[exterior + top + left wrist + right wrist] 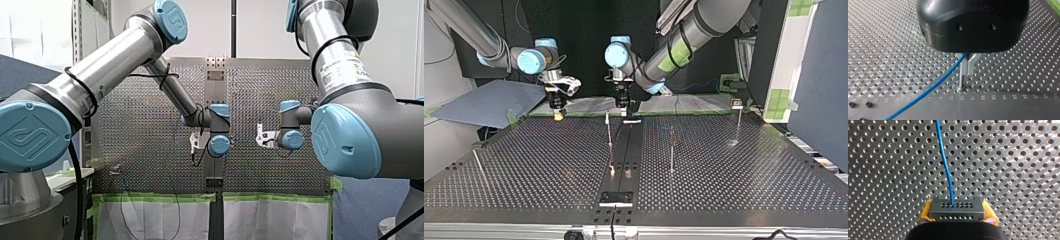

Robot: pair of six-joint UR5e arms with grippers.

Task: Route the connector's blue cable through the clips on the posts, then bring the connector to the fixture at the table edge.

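My right gripper (pixel 957 217) is shut on the dark grey connector (pixel 956 208), which sits between its yellow pads (pixel 926 212). The blue cable (pixel 946 162) leaves the connector's holed face and runs on over the perforated plate. My left gripper (pixel 967 67), black with metal fingers, is shut on the blue cable (pixel 930 90) just above the table; a thin metal post (pixel 961 81) stands right at its fingertips. In the top view my right gripper (pixel 558 114) hangs at the far left of the plate and my left gripper (pixel 624 106) near the far middle.
Thin posts rise from the perforated table (pixel 734 170) at the middle (pixel 609 132), right of middle (pixel 671 152) and far right (pixel 738 120). A slanted rod (pixel 478 162) stands at the left. The fixture block (pixel 615 198) sits at the near edge on the dark centre strip.
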